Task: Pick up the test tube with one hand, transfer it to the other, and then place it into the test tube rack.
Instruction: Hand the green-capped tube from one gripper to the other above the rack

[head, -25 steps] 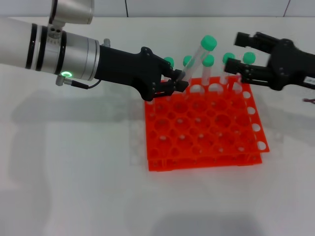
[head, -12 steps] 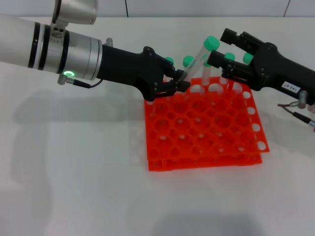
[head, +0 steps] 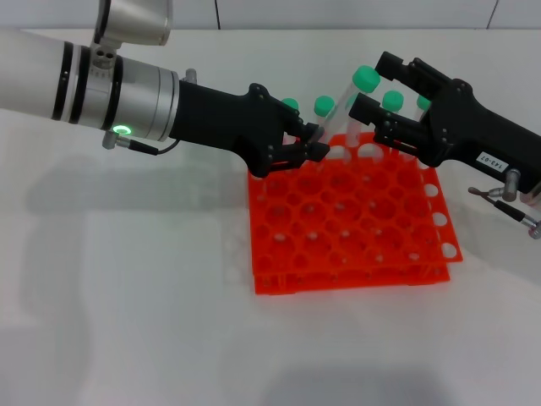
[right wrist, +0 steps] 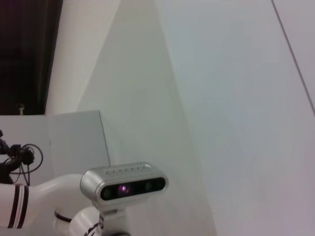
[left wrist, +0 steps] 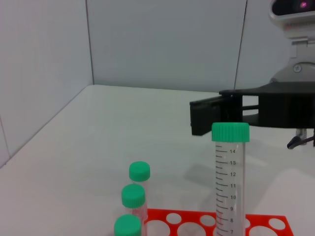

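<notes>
My left gripper (head: pixel 309 145), black on the white-and-silver arm with the green ring, is shut on the lower part of the test tube (head: pixel 338 112). It holds the tube tilted above the back edge of the orange test tube rack (head: pixel 355 222). The tube's green cap (head: pixel 365 78) points up and to the right. My right gripper (head: pixel 369 83), black with a white label, is open, with one finger on each side of the cap. In the left wrist view the tube (left wrist: pixel 229 187) stands upright with the right gripper (left wrist: pixel 211 112) just behind its cap.
Several other green-capped tubes (head: pixel 325 106) stand in the rack's back row; three of them show in the left wrist view (left wrist: pixel 134 195). The white table (head: pixel 127 296) lies around the rack. The right wrist view shows walls and my left arm with its wrist camera (right wrist: pixel 124 184).
My right gripper has moved left from the rack's back right corner to the tube's cap, staying open. My left gripper has held the tube almost still.
</notes>
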Available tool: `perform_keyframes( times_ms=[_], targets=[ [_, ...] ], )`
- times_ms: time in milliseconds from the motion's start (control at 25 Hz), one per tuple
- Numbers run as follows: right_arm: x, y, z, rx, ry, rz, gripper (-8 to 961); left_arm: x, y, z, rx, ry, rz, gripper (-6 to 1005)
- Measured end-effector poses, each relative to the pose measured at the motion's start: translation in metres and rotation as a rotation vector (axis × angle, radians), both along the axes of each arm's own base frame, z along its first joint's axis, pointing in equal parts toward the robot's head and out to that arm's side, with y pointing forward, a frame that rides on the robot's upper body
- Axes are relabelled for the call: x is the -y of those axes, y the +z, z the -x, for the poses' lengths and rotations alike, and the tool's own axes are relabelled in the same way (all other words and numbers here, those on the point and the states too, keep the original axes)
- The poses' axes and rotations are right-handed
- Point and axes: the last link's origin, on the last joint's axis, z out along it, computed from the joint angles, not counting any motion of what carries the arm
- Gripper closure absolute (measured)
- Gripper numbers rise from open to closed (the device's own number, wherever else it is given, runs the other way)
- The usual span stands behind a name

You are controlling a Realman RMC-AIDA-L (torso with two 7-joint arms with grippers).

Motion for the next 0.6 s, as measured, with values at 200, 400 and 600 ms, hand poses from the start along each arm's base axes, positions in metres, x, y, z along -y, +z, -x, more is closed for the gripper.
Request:
perform_keyframes(
  times_ms=[200, 400, 600],
  targets=[
    [0.000, -0.001, 0.002, -0.004, 0.005, -0.007, 103, 0.001, -0.001, 0.000, 0.002, 0.001, 0.003, 808],
    [-0.002, -0.005, 0.007, 0.002, 0.017, 0.001, 129, 0.001, -0.002, -0.001, 0.004, -0.001, 0.003, 808],
    [-0.004, -0.008, 0.011, 0.009, 0.030, 0.007, 142, 0.001, -0.003, -0.001, 0.004, -0.001, 0.002, 808]
  ],
)
